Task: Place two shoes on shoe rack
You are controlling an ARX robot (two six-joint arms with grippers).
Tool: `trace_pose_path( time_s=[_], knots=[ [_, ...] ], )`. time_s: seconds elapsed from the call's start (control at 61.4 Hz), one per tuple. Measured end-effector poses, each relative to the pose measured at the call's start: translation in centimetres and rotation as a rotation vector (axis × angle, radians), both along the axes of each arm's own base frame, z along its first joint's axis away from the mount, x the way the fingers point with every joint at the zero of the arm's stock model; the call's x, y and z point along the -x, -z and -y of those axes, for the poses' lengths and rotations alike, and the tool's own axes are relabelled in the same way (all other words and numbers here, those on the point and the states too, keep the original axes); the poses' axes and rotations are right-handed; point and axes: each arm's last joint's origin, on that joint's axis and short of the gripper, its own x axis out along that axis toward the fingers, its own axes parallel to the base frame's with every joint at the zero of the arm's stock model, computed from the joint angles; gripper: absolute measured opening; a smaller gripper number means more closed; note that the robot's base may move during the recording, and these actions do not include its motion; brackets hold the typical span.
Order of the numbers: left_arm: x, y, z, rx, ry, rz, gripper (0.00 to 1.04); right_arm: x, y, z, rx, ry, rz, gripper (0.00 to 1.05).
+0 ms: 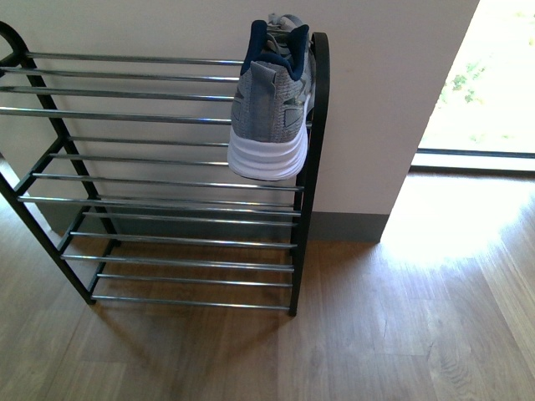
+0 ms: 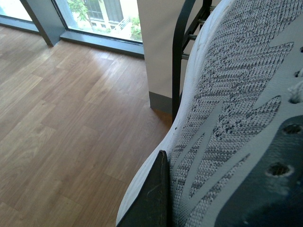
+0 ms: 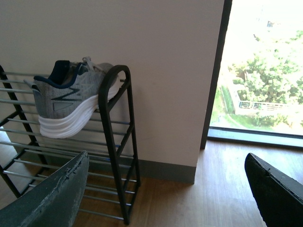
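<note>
A grey knit sneaker point(image 1: 272, 104) with a thick white sole rests tilted on the top tier of the shoe rack point(image 1: 167, 180), at its right end against the arched black side. It also shows in the right wrist view as a sneaker point(image 3: 71, 101) on the rack point(image 3: 116, 142). In the left wrist view a second sneaker's knit side point(image 2: 227, 123) fills the picture, and my left gripper point(image 2: 163, 189) is shut on it, with one dark finger point(image 2: 154, 198) pressed to it. My right gripper point(image 3: 165, 194) stands open over bare floor, right of the rack. Two shoes show.
The rack stands against a white wall point(image 1: 376, 100) with a grey skirting point(image 1: 347, 227). Wood floor point(image 1: 376, 334) spreads in front and to the right. A floor-length window point(image 1: 481, 92) lies right of the wall's end. Neither arm shows in the front view.
</note>
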Motion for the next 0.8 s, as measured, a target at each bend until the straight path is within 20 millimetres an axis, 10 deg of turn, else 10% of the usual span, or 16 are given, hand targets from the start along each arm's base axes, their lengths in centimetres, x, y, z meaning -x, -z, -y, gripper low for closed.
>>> trace_pose_path(
  time_s=[0.423,0.798],
  knots=[
    [-0.6,0.2,0.5,-0.022,0.014,0.146,0.02,0.0,0.0,0.0,0.000,0.000,0.000,0.96],
    [-9.1,-5.0,4.9,0.368,0.153,0.140,0.02,0.0,0.0,0.0,0.000,0.000,0.000,0.96]
  ],
)
